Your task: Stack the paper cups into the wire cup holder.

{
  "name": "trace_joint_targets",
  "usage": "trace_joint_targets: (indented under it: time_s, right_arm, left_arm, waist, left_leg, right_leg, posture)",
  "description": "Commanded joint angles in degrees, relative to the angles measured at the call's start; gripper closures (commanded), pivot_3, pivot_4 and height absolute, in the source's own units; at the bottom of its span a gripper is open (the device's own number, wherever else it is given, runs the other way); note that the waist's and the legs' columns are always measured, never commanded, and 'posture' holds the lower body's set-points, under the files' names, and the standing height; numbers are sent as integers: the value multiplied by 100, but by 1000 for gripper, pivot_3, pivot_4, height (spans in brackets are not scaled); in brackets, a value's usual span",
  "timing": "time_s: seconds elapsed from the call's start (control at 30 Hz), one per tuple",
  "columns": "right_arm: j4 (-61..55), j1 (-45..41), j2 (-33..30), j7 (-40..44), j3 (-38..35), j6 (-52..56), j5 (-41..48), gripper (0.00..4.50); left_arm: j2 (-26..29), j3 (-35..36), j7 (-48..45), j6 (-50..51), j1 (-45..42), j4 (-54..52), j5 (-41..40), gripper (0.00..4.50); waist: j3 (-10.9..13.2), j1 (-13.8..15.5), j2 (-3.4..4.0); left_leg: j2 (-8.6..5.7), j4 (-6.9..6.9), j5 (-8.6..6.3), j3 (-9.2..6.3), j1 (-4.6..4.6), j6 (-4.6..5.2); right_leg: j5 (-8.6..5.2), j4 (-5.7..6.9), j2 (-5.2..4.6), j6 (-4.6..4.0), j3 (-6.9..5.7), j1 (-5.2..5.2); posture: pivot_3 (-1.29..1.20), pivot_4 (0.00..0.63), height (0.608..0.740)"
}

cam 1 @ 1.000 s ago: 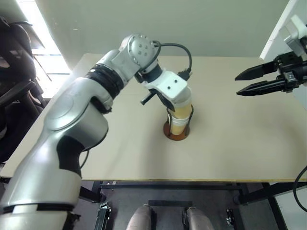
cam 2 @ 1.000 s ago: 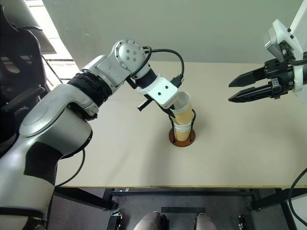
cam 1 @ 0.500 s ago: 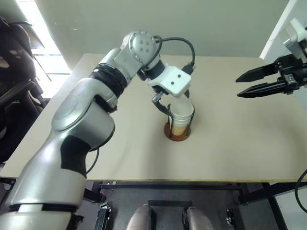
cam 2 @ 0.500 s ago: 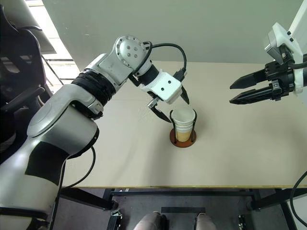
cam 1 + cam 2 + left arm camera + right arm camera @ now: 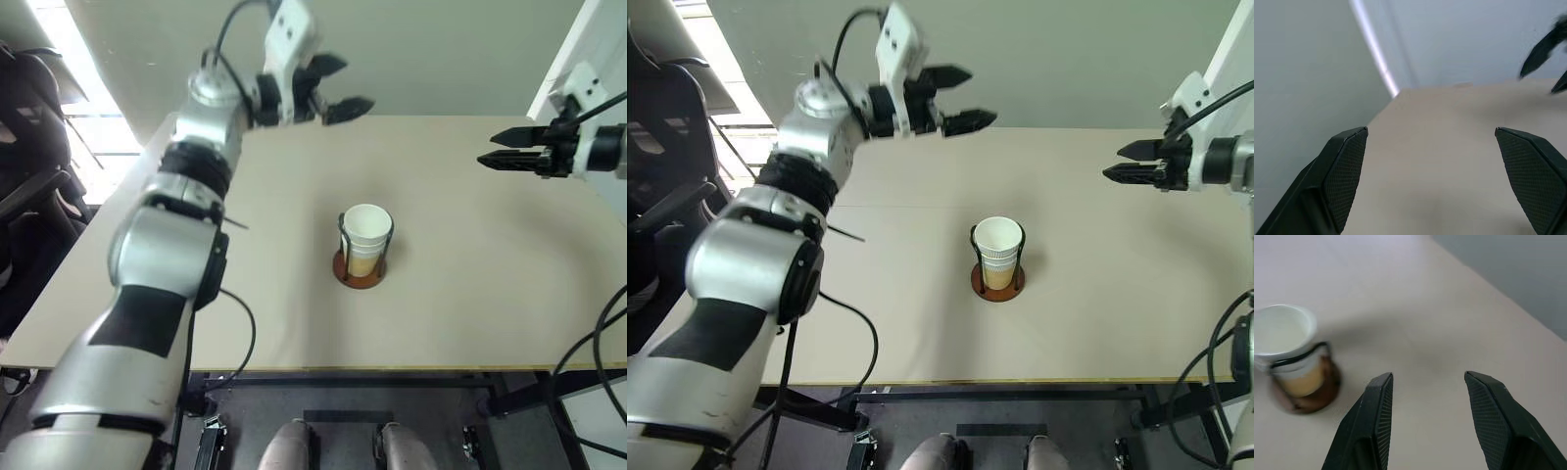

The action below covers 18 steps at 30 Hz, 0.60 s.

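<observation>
The paper cups (image 5: 365,238) stand nested in one upright stack inside the wire cup holder (image 5: 360,275), whose black wire loops rise from a rust-brown base near the middle of the table (image 5: 470,294). The top cup's white inside faces up, and the stack also appears as paper cups (image 5: 1284,340) in the right wrist view. My left gripper (image 5: 348,86) hangs high over the far side of the table, open and empty, well away from the stack. My right gripper (image 5: 1114,162) hovers level over the right side, open, nothing between its fingers (image 5: 1376,401).
A black chair (image 5: 29,147) stands off the table's left edge. A white upright panel (image 5: 578,49) rises at the far right beside my right arm. A grey wall runs behind the table's far edge.
My left gripper opened, let go of the top cup, then rose and swung away to the far side. The cup now sits straight in the stack. My right gripper shifted a little and rolled.
</observation>
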Motion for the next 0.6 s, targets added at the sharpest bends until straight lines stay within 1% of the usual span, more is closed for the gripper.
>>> trace_joint_targets:
  time_s: [0.03, 0.13, 0.23, 0.3, 0.4, 0.6]
  right_arm:
    - [436, 161, 358, -750, -415, -697, -95, 2167]
    - [676, 322, 708, -1119, -615, -1017, -68, 2167]
    - [880, 549, 1179, -1386, -856, -1299, 89, 2167]
    - [941, 670, 1313, -1442, -888, -1511, 28, 2167]
    - [1212, 790, 1523, -1745, -880, -2003, -149, 2167]
    - [2023, 674, 1785, -2634, -908, -2573, -431, 2167]
  left_arm:
    - [4, 362, 692, 49, 253, -89, 219, 46]
    - [21, 521, 837, 227, 486, -63, 393, 46]
    - [83, 685, 549, 244, 752, -80, 473, 46]
    - [100, 709, 329, 204, 895, -117, 580, 46]
    - [124, 785, 503, 116, 1130, -108, 729, 46]
    - [136, 1069, 993, -2, 1491, -120, 790, 46]
  waist:
    - [1, 2, -1]
    - [2, 6, 0]
    - [2, 13, 1]
    - [2, 19, 1]
    - [2, 32, 1]
    - [2, 34, 1]
  left_leg:
    - [9, 5, 5, -7, -7, -7]
    - [14, 6, 12, -7, -13, -19]
    - [11, 0, 22, -5, -16, -36]
    - [8, -3, 21, -2, -14, -35]
    - [7, -1, 15, -8, -14, -28]
    - [10, -2, 10, -11, -13, -20]
  right_leg:
    - [8, 1, -4, 4, 1, -3]
    - [23, -1, 3, -1, -1, -10]
    - [24, -3, 4, -2, -1, -14]
    - [25, -3, 6, -4, -3, -14]
    - [26, -4, 4, -5, -5, -11]
    - [45, -4, 4, -19, -7, -11]
  posture:
    - [0, 150, 740]
    - [0, 150, 740]
    - [0, 150, 740]
    - [0, 150, 740]
    - [0, 150, 740]
    - [0, 150, 740]
